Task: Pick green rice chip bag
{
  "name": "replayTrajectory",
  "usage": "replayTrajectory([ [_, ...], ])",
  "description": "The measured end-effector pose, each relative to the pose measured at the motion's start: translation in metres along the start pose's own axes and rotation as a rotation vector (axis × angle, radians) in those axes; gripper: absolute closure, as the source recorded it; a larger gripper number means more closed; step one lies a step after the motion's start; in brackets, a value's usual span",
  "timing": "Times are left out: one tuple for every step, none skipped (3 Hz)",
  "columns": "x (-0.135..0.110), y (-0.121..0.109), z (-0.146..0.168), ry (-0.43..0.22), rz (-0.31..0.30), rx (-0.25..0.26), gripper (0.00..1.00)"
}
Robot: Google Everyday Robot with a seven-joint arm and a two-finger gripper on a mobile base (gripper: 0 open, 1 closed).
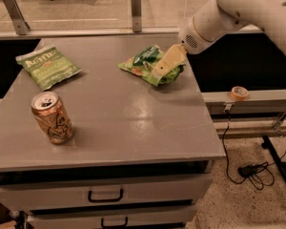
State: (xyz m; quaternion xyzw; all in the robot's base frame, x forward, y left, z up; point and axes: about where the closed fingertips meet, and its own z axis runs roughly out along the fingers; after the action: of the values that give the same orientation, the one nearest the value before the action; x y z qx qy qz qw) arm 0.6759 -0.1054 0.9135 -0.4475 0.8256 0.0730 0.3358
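Observation:
The green rice chip bag (145, 63) is puffy, glossy lime green with a dark green patch. It lies on the grey table (114, 113) near the far right side. My gripper (161, 70) hangs from the white arm that reaches in from the upper right. Its cream-coloured fingers sit right over the bag's right half and hide part of it.
A flat olive-green bag with white lettering (48, 66) lies at the far left. An orange soda can (51, 118) stands at the front left. The table's right edge is close beside the bag. A roll of tape (239, 92) sits on a rail to the right. Drawers are below the table front.

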Motion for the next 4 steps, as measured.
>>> replayTrajectory([
  [-0.010, -0.001, 0.046, -0.030, 0.138, -0.071, 0.02],
  [-0.002, 0.008, 0.068, -0.004, 0.213, -0.127, 0.24],
  [-0.005, 0.013, 0.063, -0.046, 0.231, -0.175, 0.47],
  [-0.025, 0.020, 0.033, -0.141, 0.160, -0.212, 0.70],
])
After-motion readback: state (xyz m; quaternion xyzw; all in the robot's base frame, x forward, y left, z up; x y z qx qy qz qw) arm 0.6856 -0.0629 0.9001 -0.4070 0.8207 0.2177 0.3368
